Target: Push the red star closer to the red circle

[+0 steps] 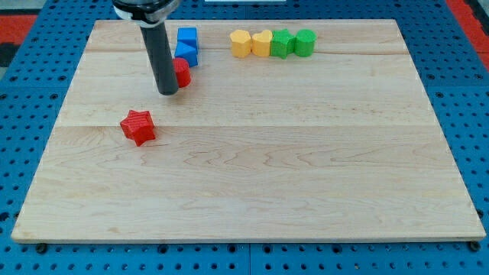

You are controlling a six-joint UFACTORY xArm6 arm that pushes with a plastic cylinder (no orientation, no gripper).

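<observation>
The red star lies on the wooden board at the view's left, below the middle of the upper half. The red circle sits up and to the right of it, partly hidden behind my dark rod. My tip rests on the board just left of and touching or nearly touching the red circle, above and to the right of the red star, with a gap between tip and star.
Two blue blocks stand stacked in the view just above the red circle. A row at the view's top holds a yellow block, a yellow heart, a green block and a green block.
</observation>
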